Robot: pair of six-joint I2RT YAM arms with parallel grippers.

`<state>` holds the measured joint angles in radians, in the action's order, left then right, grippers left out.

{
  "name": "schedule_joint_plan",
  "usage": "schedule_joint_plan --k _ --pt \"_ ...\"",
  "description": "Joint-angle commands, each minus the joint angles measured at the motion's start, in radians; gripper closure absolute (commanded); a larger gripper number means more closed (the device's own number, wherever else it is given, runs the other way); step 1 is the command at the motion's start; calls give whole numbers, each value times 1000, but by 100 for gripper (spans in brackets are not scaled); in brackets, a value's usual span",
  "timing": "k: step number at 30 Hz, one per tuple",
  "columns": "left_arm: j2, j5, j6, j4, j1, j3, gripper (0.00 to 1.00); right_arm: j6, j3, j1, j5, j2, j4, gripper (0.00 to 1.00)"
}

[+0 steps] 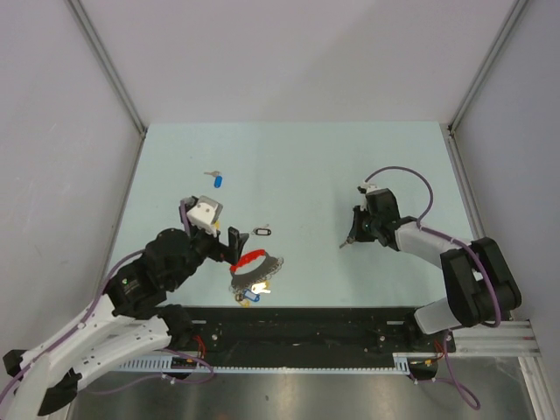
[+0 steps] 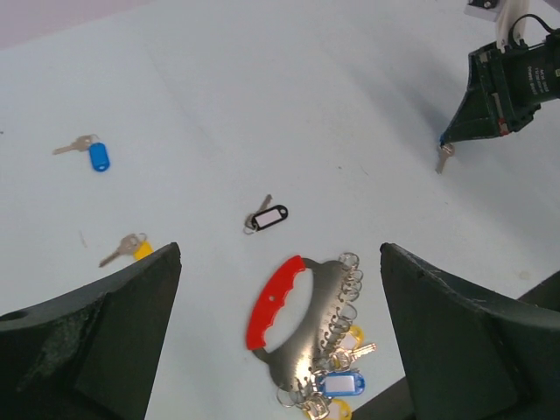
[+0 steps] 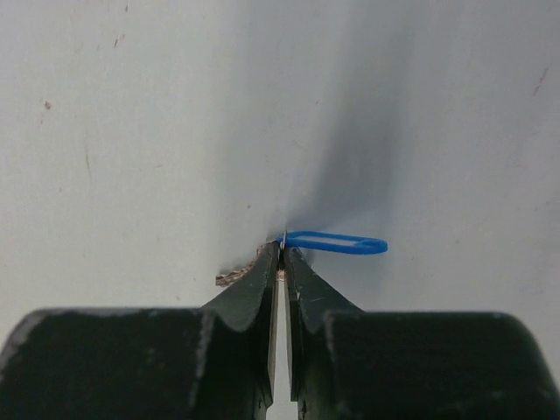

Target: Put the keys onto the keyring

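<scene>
As we look down from above, table (image 1: 332,166): pale green, walled in white, with both arm bases at its near edge.
keyring (image 2: 276,302): lying flat near the front edge, left of centre; we see a thick red arc joined to a curved silver plate with small rings along its rim.
threaded keys (image 2: 339,383): a cluster with blue and yellow tags, bunched at the keyring's near end.
left gripper (image 2: 280,247): hovering above the keyring, jaws spread wide with nothing between them.
right gripper (image 3: 282,252): well apart on the table's right side, pointing down, jaws pinched almost together on the held key.
held key (image 3: 337,243): blue tag seen edge-on beside the fingertips, metal blade hanging toward the table; we cannot tell whether it touches.
loose blue key (image 2: 98,156): flat on the table, beyond and left of the keyring.
loose yellow key (image 2: 131,248): flat, left of the keyring in the left wrist view.
black-rimmed tag (image 2: 269,216): small oval with a white window, just beyond the red arc, not touching it.
writing: white marks (image 2: 535,77) on the right gripper's body, too blurred for us to read; tag windows too small to read.
</scene>
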<state>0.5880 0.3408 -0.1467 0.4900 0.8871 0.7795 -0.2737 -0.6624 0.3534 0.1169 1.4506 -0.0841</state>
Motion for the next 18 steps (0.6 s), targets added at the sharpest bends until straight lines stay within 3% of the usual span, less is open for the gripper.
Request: schedule_joint_plan --k 1,3,7,13,18 --pt "-73 99 85 25 -8 -5 0 14 -52 -7 -59 -8 21 84" --pt "-97 102 90 -5 -8 -42 0 33 -55 -1 -66 -41 18 74" --pt "-109 95 95 -21 -36 -78 0 73 -55 48 -72 -168 1 64" --pt "-90 37 111 -30 -91 -95 0 241 -55 206 50 -210 69 62" --pt "-80 -32 113 -41 -152 -97 0 327 -121 271 219 -44 73 64"
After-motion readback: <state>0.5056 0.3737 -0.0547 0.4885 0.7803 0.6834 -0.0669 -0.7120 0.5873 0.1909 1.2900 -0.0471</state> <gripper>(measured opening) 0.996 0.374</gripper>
